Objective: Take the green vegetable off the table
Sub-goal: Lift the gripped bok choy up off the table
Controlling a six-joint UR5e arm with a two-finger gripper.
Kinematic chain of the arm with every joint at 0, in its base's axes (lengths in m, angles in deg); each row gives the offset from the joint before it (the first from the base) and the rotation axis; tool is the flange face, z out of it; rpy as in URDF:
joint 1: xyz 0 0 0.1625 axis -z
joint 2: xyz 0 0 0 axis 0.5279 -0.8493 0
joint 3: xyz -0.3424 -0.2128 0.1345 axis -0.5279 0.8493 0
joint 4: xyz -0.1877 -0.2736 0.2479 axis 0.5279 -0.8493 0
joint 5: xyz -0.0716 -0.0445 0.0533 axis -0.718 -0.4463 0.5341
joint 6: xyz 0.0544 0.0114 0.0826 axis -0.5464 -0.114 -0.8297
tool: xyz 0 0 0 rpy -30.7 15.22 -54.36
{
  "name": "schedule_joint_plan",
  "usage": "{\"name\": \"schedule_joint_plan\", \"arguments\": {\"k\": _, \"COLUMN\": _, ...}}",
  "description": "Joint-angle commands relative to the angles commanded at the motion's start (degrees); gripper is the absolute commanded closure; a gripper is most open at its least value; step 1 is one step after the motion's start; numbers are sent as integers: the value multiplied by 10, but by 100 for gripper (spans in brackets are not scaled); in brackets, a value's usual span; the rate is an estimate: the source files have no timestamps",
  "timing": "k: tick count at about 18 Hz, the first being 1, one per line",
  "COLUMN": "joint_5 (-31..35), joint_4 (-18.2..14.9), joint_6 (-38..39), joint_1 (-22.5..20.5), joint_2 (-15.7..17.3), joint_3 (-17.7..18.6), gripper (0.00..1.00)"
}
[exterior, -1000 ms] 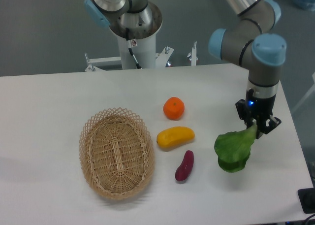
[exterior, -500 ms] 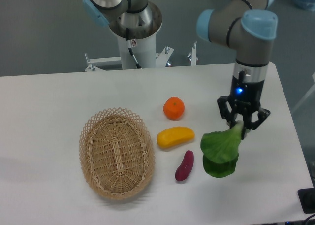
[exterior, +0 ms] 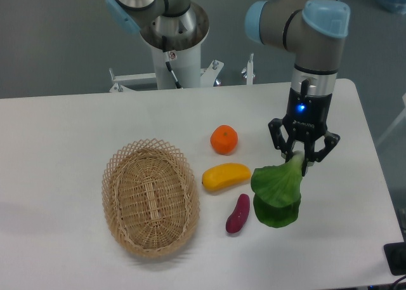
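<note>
The green vegetable (exterior: pixel 277 190) hangs by its pale stem from my gripper (exterior: pixel 297 160), which is shut on that stem. Its broad dark leaves droop down and left, well above the white table (exterior: pixel 76 125), with a shadow beneath them. The leaves hang close to the right of the purple sweet potato (exterior: pixel 238 214). The arm comes down from the upper right.
A yellow oblong fruit (exterior: pixel 226 176) lies left of the vegetable, with an orange fruit (exterior: pixel 224 139) behind it. A woven wicker basket (exterior: pixel 151 197) stands at the left. The robot base (exterior: pixel 170 30) rises behind the table's far edge.
The gripper has carried the green vegetable leftward across the table, from near the right edge toward the sweet potato and yellow fruit. The wrist has turned a little.
</note>
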Motion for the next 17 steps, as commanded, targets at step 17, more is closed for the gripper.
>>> {"name": "schedule_joint_plan", "arguments": {"k": 17, "joint_5": 1, "joint_4": 0, "joint_6": 1, "joint_1": 0, "joint_2": 0, "joint_3": -3, "gripper": 64}}
